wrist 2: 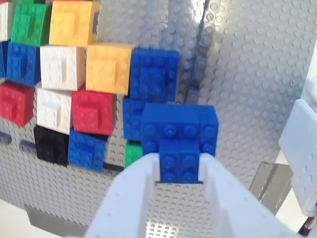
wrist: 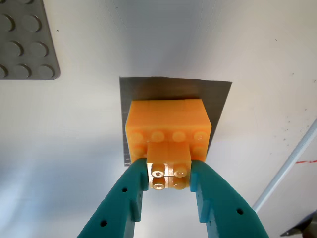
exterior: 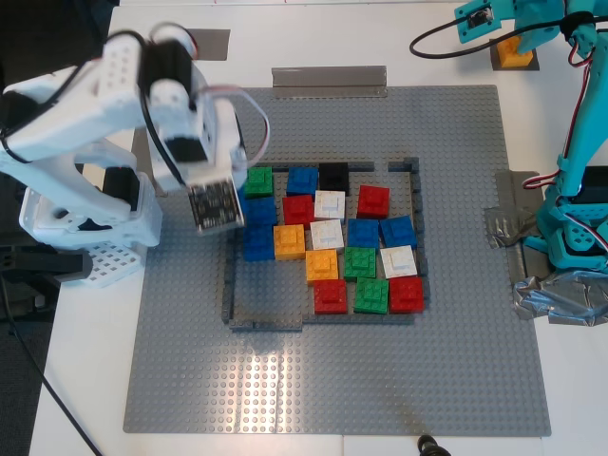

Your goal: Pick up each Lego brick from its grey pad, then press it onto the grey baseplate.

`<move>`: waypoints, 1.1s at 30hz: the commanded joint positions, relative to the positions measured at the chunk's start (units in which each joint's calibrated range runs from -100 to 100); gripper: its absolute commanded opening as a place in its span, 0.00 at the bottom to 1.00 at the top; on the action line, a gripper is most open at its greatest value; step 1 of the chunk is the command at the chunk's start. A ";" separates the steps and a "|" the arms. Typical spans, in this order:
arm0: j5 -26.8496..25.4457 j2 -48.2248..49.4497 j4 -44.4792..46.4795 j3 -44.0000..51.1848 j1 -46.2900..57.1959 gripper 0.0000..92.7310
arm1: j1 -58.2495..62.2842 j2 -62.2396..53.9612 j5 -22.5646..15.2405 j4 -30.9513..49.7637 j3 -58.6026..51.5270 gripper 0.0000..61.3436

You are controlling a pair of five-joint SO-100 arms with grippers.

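At upper right of the exterior view, my first end effector (wrist: 169, 174) is clenched on the raised top of the orange Lego brick (wrist: 167, 130), which sits on its grey pad (wrist: 218, 101) on the white bench (wrist: 148, 39). Left of centre, my second end effector (wrist 2: 179, 168) grips the blue Lego brick (wrist 2: 179, 130) over the grey baseplate (exterior: 332, 380), beside the placed bricks.

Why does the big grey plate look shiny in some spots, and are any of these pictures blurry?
Exterior view: overhead light glares off the grey baseplate near its front edge. Second wrist view: soft overall, glare low on the plate, the blue Lego brick fairly clear. First wrist view: the orange Lego brick is sharp, shadowing its grey pad.
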State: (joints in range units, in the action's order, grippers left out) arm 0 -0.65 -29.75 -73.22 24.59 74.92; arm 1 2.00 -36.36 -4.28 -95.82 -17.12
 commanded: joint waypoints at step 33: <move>-8.85 39.20 -26.78 -14.88 -18.30 0.00 | 16.75 18.16 -6.49 36.74 -13.63 0.00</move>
State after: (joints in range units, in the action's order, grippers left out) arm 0 -7.81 4.99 -99.30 15.80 58.19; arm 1 20.00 -17.79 -11.41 -61.14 -31.14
